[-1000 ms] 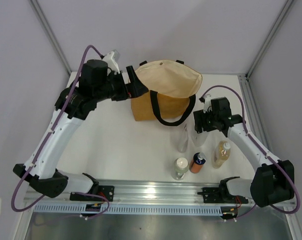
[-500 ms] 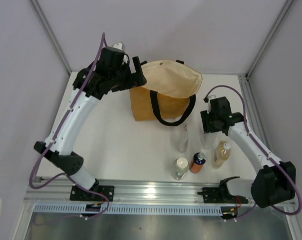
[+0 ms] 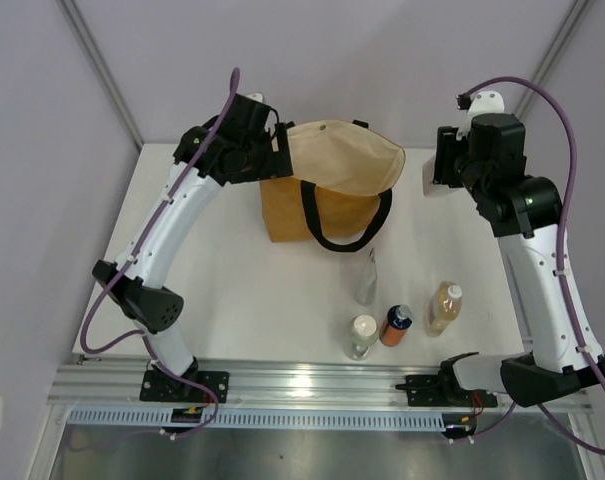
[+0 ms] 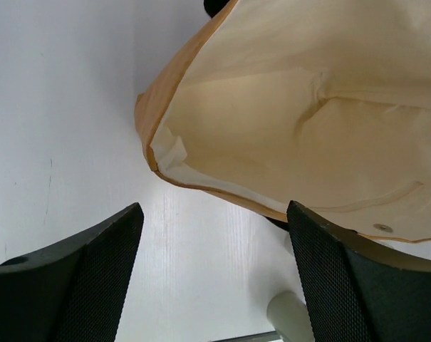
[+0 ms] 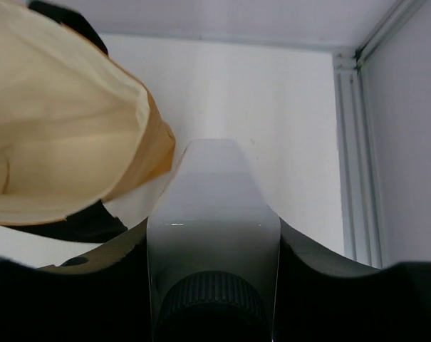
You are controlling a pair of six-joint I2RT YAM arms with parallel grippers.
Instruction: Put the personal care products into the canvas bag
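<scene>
The canvas bag (image 3: 327,205) stands open at the back of the table, its cream inside showing. My left gripper (image 3: 279,160) is open and empty at the bag's left rim; in the left wrist view the bag (image 4: 286,135) fills the top, just beyond the gripper (image 4: 214,210). My right gripper (image 3: 434,172) is raised to the right of the bag's mouth, shut on the small grey-capped bottle (image 5: 214,206). On the table stand the slim clear bottle (image 3: 367,280), the clear white-capped bottle (image 3: 361,335), the orange dark-capped bottle (image 3: 395,325) and the yellowish bottle (image 3: 442,307).
The bag's black handle (image 3: 334,238) hangs over its front. A metal rail (image 3: 312,385) runs along the near table edge. The enclosure's frame post (image 5: 357,149) and wall stand close on the right.
My right gripper has lifted the small grey-capped bottle off the table, up and back to beside the bag's mouth. My left gripper has come down a little at the bag's left rim.
</scene>
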